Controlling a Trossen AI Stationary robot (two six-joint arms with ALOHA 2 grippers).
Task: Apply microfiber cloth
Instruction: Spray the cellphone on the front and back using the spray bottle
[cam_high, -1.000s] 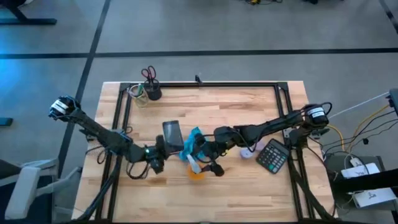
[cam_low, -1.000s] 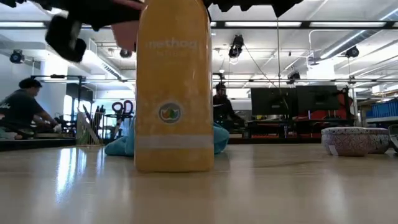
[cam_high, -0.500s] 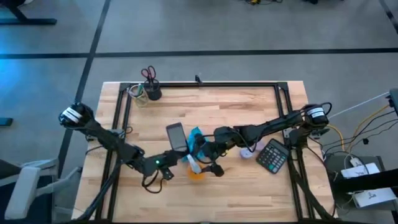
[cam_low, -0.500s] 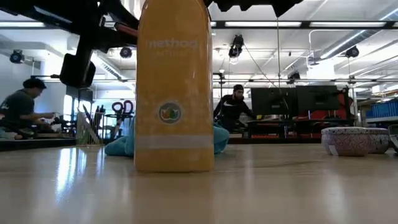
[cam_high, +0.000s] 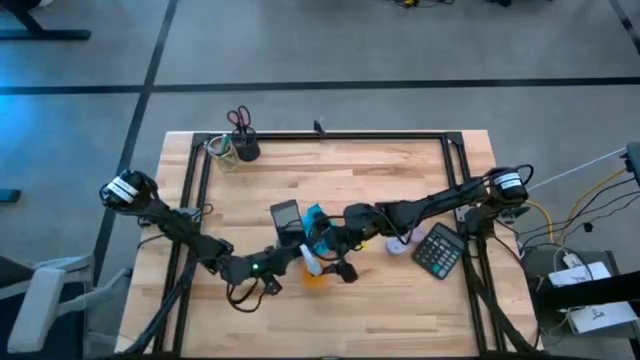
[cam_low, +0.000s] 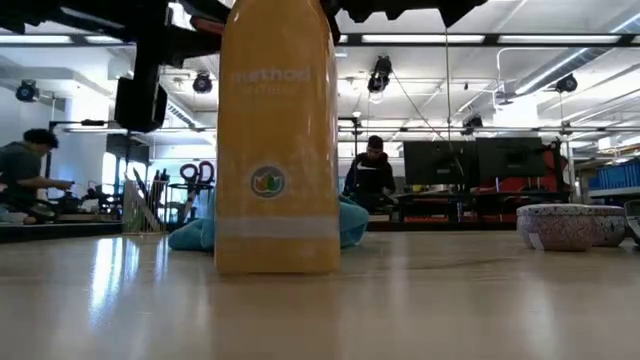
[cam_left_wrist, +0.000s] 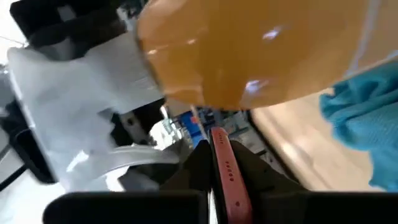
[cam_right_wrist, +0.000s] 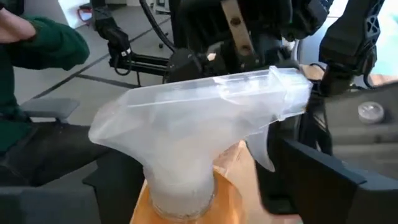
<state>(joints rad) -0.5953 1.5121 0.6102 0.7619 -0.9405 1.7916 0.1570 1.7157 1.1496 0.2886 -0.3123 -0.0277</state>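
Spray bottle: nearest the low camera, we see the orange spray bottle (cam_low: 277, 140) standing upright on the desk (cam_high: 400, 300); in the high view it sits at about 6 o'clock of the desk's centre (cam_high: 314, 275).

Right gripper: the right gripper (cam_high: 335, 262) is at the bottle, its arm reaching in from 3 o'clock. The right wrist view looks straight onto the clear trigger head (cam_right_wrist: 205, 124). We cannot tell whether its fingers are closed on the bottle.

Left gripper: the left gripper (cam_high: 272, 266) is just at 9 o'clock of the bottle, pointing toward it. Its wrist view is filled by the bottle's orange underside or wall (cam_left_wrist: 249, 50), with cloth at the edge. Its fingers are closed on the phone.

Microfiber cloth: the microfiber cloth (cam_high: 317, 228) lies crumpled on the desk just behind the bottle, at about 12 o'clock of it; in the low view it shows on both sides of the bottle (cam_low: 192, 235). Neither gripper holds it.

Phone: the left gripper holds a black phone (cam_high: 286, 217) up, just at 9 o'clock of the cloth, touching or nearly so.

Farther off: a calculator (cam_high: 437, 251) and a small bowl (cam_high: 399, 244) at 3 o'clock; a cup with scissors (cam_high: 243, 140) at 11 o'clock.

Progress: we judge the wiping not begun. The cloth is unpicked; left to do: grasp it and bring it to the phone.
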